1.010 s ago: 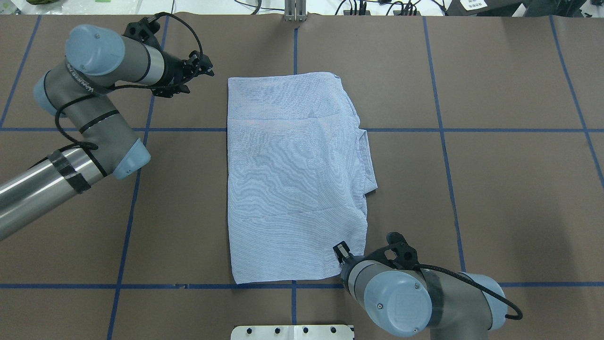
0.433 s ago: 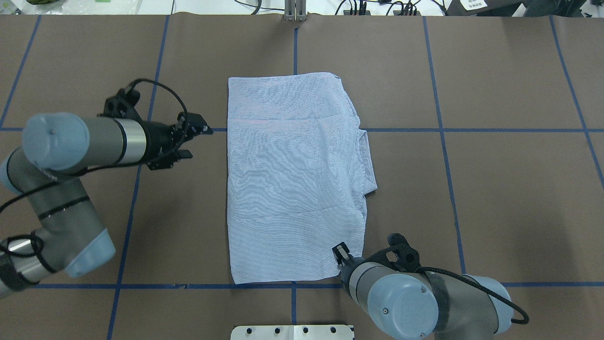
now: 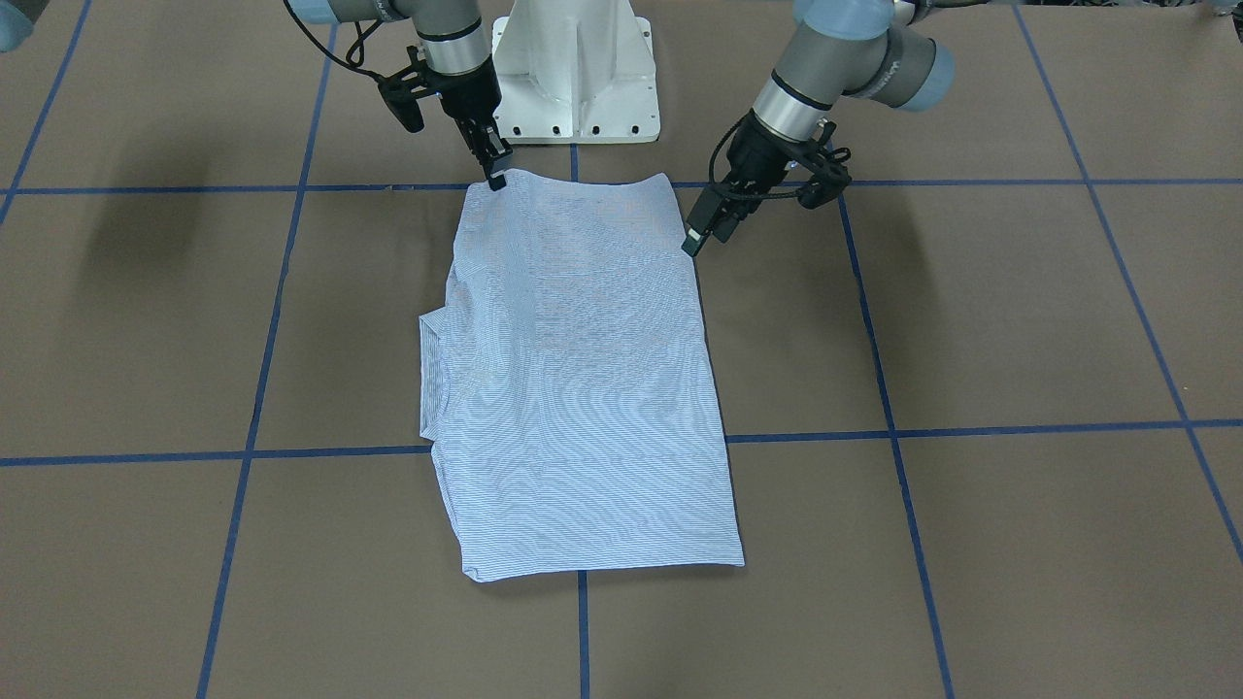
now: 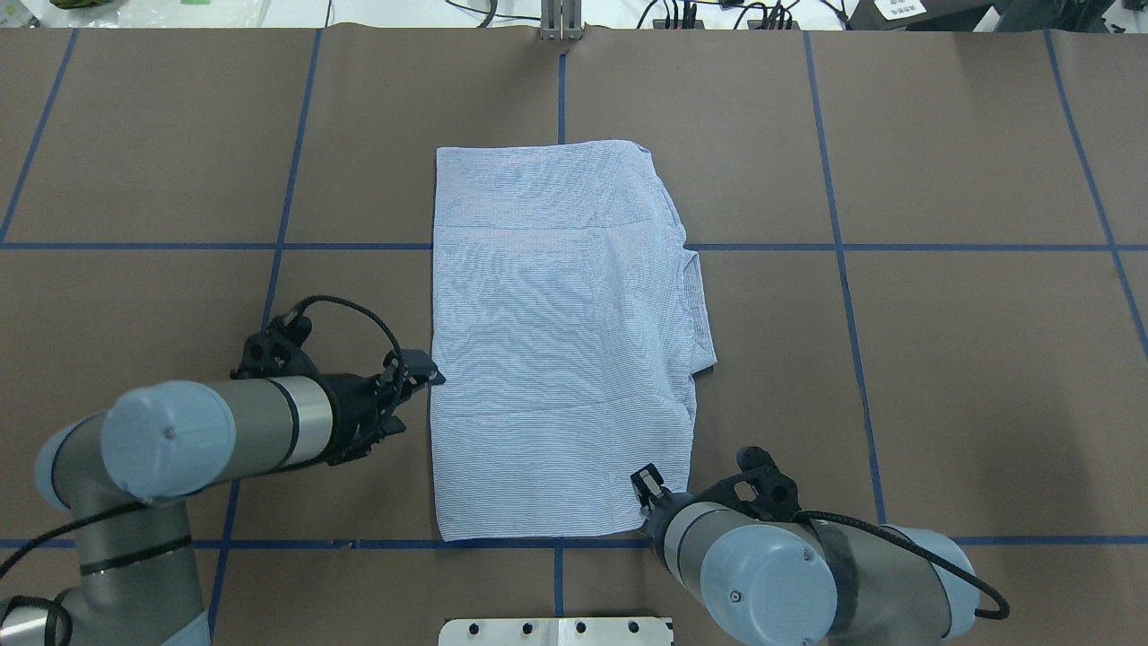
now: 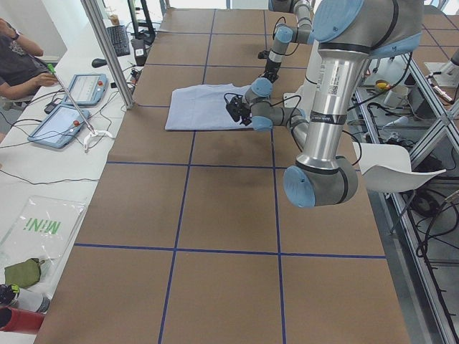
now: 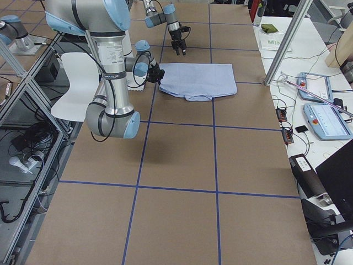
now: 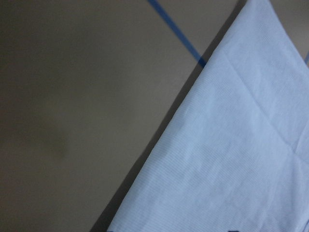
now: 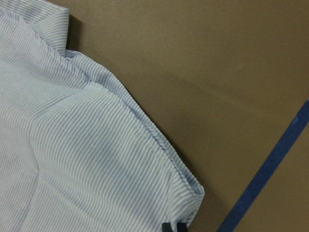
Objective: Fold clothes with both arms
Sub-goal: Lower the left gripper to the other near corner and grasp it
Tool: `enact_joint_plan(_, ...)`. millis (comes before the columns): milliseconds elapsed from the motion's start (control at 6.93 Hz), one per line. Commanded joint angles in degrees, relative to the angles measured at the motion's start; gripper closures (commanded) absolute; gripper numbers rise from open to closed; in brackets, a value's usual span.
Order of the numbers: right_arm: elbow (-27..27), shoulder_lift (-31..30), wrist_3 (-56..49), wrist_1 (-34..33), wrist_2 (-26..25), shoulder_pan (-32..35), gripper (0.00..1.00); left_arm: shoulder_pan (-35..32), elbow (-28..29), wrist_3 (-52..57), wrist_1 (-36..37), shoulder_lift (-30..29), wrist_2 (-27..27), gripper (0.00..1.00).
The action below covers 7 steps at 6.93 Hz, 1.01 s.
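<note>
The blue-and-white striped shirt (image 4: 556, 341) lies flat, folded into a tall rectangle, at the middle of the brown table; a sleeve sticks out on its right side (image 4: 700, 305). My left gripper (image 4: 430, 372) is open and hovers at the shirt's left edge, toward the near end; in the front view the left gripper (image 3: 693, 241) is just beside the cloth. My right gripper (image 4: 644, 480) sits on the shirt's near right corner, shut on the cloth. In the right wrist view the shirt's hem corner (image 8: 188, 198) runs to the closed fingertips (image 8: 167, 227).
Blue tape lines (image 4: 843, 247) divide the table into squares. The white pedestal base (image 3: 573, 68) stands at the near edge, close behind the shirt. A metal post (image 4: 560, 22) stands at the far edge. Beyond it a side desk holds tablets (image 5: 61, 125), with a person (image 5: 14, 64) seated there.
My left arm has swept from the shirt's far left corner back along its left edge to near the front. The right gripper and the shirt have stayed put.
</note>
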Motion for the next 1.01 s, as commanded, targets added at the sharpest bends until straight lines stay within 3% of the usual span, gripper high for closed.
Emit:
enact_joint_plan(0,0.04,0.00,-0.01,0.00,0.03,-0.03,1.00,7.47,-0.32,-6.11,2.43,0.24,2.86,0.23)
enact_joint_plan(577,0.04,-0.09,-0.01,0.00,0.03,-0.03,1.00,11.36,-0.41,-8.42,4.36,0.24,4.97,0.44)
enact_joint_plan(866,0.04,0.00,-0.01,-0.09,0.03,-0.03,1.00,12.50,-0.49,-9.56,4.37,0.24,4.97,0.63)
